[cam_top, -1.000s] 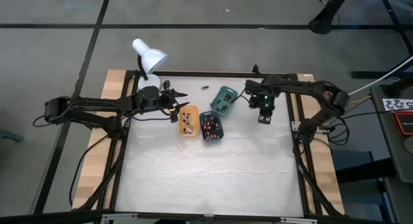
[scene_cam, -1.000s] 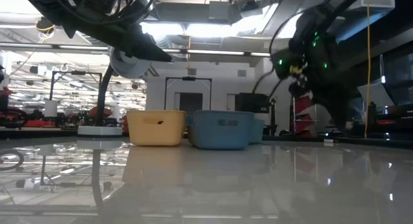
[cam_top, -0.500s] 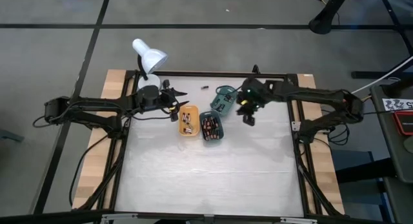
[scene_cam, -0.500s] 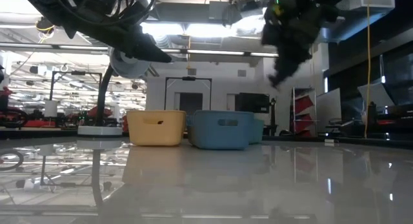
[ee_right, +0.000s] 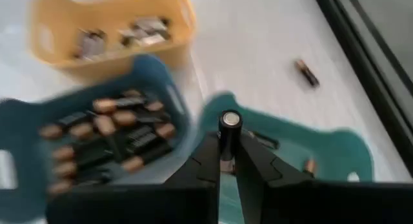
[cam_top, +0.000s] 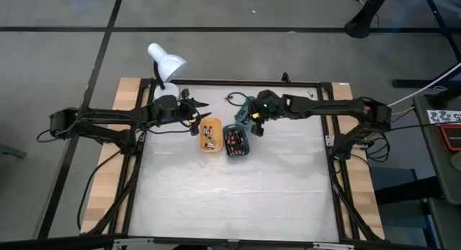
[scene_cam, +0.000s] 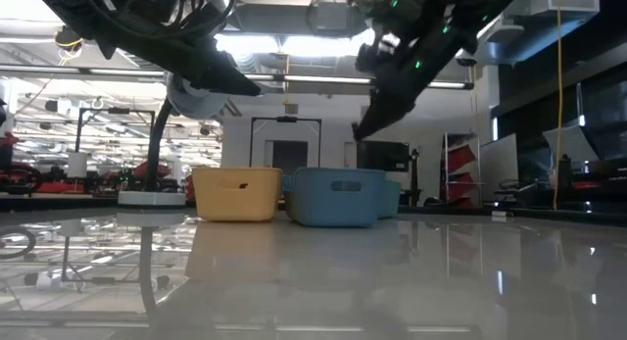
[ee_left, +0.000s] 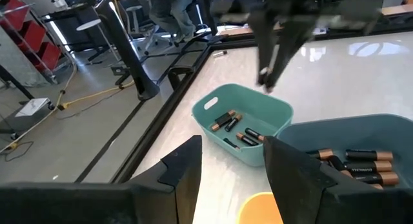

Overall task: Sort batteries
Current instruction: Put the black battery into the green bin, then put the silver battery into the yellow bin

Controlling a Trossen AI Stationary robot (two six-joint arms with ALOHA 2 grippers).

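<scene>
Black-and-copper battery (ee_right: 228, 130) sits pinched end-up in the right gripper (ee_right: 224, 161), above the green tray (ee_right: 352, 161) w/ the teal tray (ee_right: 26, 130) just beside. Risk: releasing off-centre drops it in the wrong tray or on the table. Left gripper (ee_left: 231, 161) waits part open, far-left of the trays.

Orange tray (cam_top: 210, 135), dark teal tray (cam_top: 235, 142), green tray (cam_top: 248, 111).

Tabletop (scene_cam: 392, 281) is super glossy white, basically a mirror, with the ceiling lights reflecting in it across the lower half of the low view. Bare wood planks (cam_top: 130, 91) poke out at the table's left and right edges. The orange tray (scene_cam: 235, 193), dark teal tray (scene_cam: 333, 196) and green tray (ee_left: 248, 124) look like smooth matt plastic. Batteries (ee_left: 361, 162) are dark with shiny coppery metal ends. Lamp shade (cam_top: 167, 64) is glossy white.
</scene>
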